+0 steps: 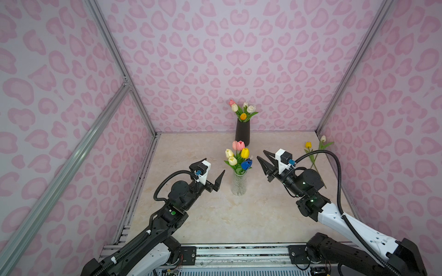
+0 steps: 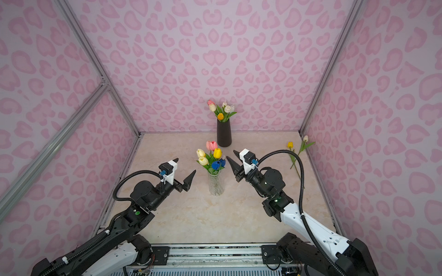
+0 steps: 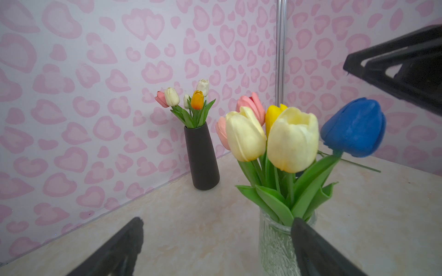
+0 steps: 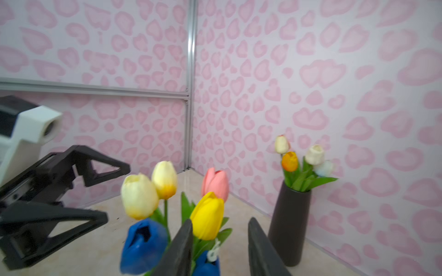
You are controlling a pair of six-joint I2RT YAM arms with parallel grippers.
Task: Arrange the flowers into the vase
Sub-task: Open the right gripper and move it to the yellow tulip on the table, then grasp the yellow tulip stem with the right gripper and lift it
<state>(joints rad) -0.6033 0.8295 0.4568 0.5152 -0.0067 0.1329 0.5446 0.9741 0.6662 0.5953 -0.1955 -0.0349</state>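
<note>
Right wrist view showed the right gripper (image 4: pixel 221 222) with its two black fingers partly apart and nothing between them. Right in front of it were the flowers (image 4: pixel 167 203), with a yellow head and a blue head closest.

In both top views the glass vase (image 1: pixel 238 184) stood on the table (image 1: pixel 215 215), a little below the middle of the picture. Cream, pink, yellow and blue flowers stood up in it. The left gripper (image 1: pixel 215 165) was to the left of the glass vase, opened wide and holding nothing. The right gripper was to the right of the flowers, very near the blue head.

A black vase (image 1: pixel 242 132) stood farther back, by the back wall, with more tulips (image 1: pixel 242 110) in it. A yellow tulip (image 1: pixel 308 144) and a white tulip (image 1: pixel 323 138) lay on the table at the right, near the side wall.
</note>
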